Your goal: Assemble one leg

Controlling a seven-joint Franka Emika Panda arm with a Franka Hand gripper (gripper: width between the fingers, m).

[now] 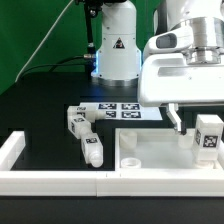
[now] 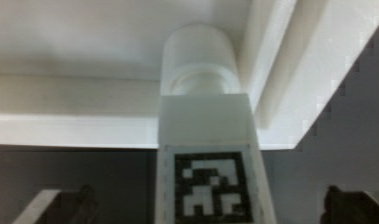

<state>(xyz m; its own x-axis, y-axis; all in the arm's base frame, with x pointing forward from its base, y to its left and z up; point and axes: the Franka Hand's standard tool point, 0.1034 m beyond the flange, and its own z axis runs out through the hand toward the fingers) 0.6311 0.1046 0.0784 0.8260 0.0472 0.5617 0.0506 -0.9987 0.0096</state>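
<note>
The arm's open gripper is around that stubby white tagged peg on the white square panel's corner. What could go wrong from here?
One: the short white plastic tagged leg hides its seat in the large flat white square panel, so it may go in off target and jam. Two: the open gripper isn't clamping the leg; it could slip or topple.

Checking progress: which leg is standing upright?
The leg inside the open gripper, on the panel at the exterior view's right; the other three legs lie flat.
</note>
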